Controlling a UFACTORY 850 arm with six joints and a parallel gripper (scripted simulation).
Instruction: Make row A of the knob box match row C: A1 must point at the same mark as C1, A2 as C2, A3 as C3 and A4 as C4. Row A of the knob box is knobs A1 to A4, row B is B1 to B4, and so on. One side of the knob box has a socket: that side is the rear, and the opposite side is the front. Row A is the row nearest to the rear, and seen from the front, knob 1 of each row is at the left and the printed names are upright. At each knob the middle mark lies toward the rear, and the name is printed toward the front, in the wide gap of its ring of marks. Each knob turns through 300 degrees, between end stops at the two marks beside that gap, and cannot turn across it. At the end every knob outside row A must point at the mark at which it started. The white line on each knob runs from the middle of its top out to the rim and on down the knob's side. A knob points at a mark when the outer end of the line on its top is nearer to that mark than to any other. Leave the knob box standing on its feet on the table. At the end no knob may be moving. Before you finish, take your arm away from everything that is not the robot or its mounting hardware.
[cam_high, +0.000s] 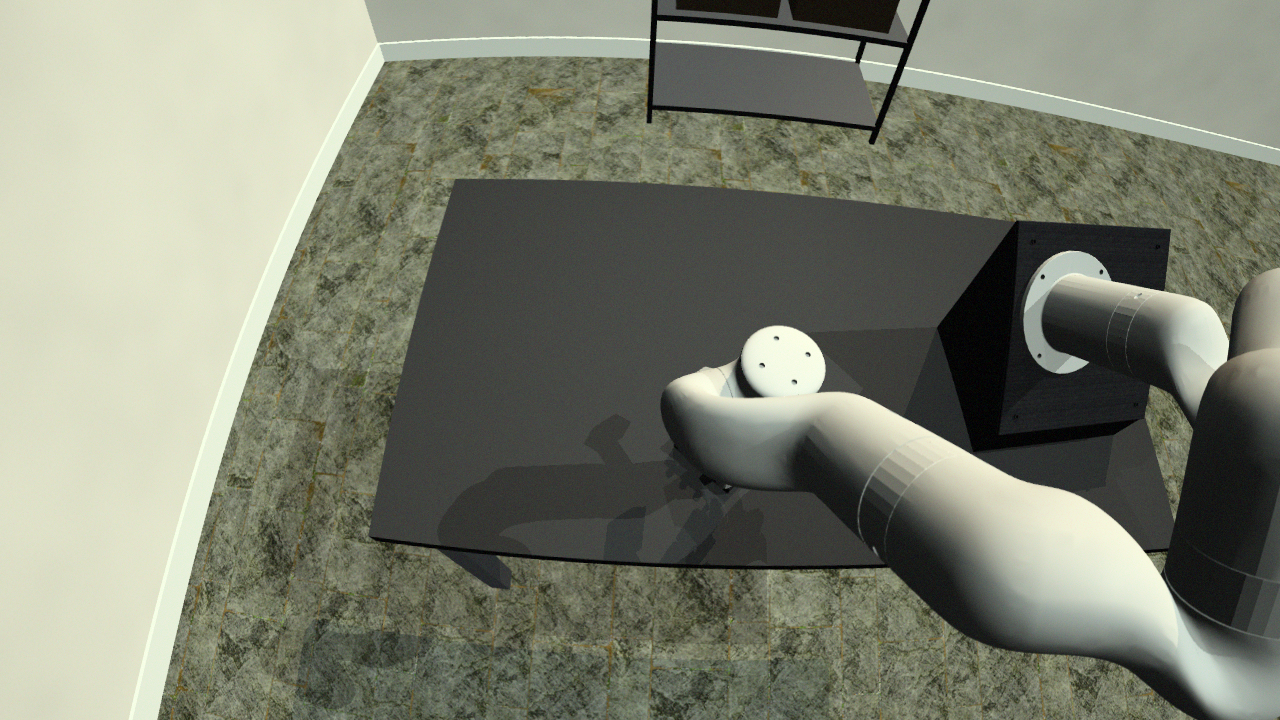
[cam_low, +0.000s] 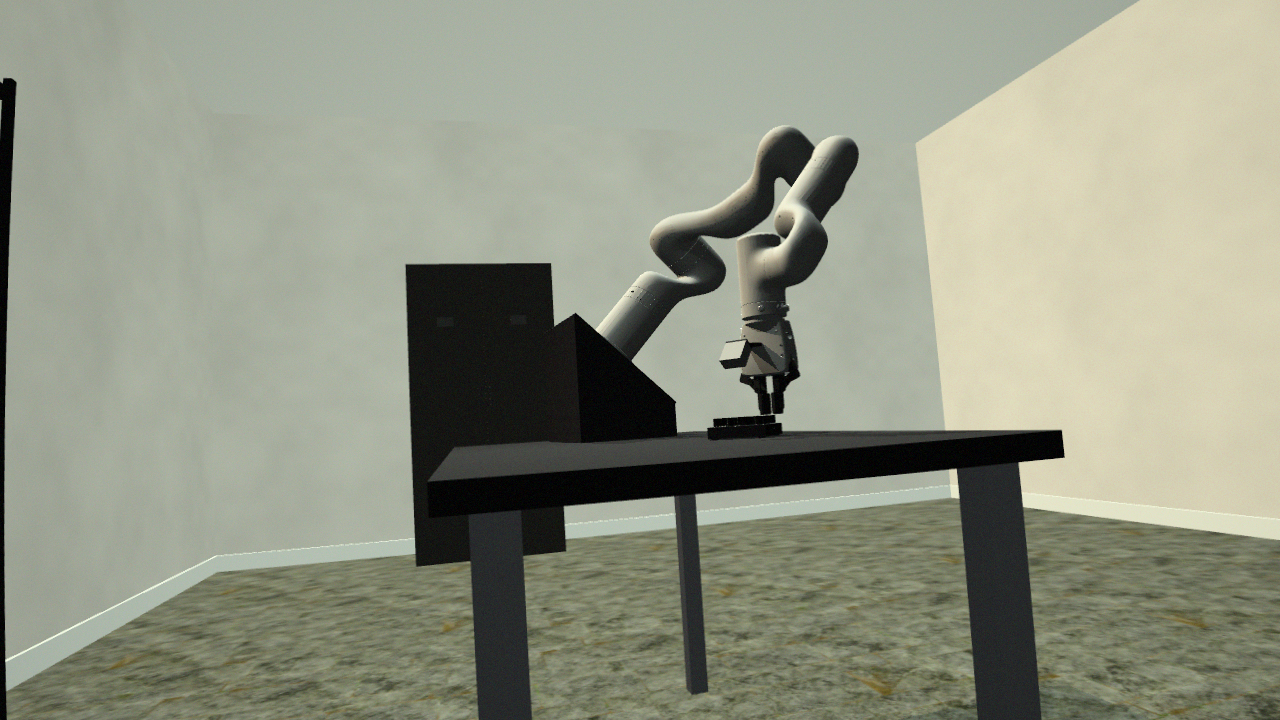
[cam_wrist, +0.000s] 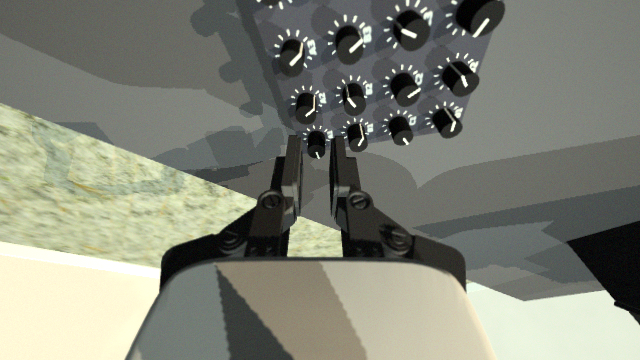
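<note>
The dark knob box (cam_wrist: 381, 112) (cam_low: 742, 431) stands on the table. My gripper (cam_wrist: 316, 153) (cam_low: 770, 412) points down with its fingers parted, just above knob A1 (cam_wrist: 315, 142), one finger toward each side; contact cannot be seen. In the wrist view, A1's line points down and C1's (cam_wrist: 400, 129) down and slightly right. A2 (cam_wrist: 304, 105) and C2 (cam_wrist: 401, 89) point right and slightly up. A3 (cam_wrist: 290, 56) points up-right, while C3 (cam_wrist: 416, 27) points up-left. A4 is mostly cut off at the top edge; C4 (cam_wrist: 472, 12) is out of view. The arm hides the box in the top view.
Knob B1 (cam_wrist: 356, 136) is close beside the right finger in the wrist view. The arm's black pedestal (cam_high: 1083, 402) (cam_low: 626, 402) stands on the table (cam_high: 554, 295) (cam_low: 850, 447). The table edge lies near the box. A shelf (cam_high: 760, 85) stands beyond the table.
</note>
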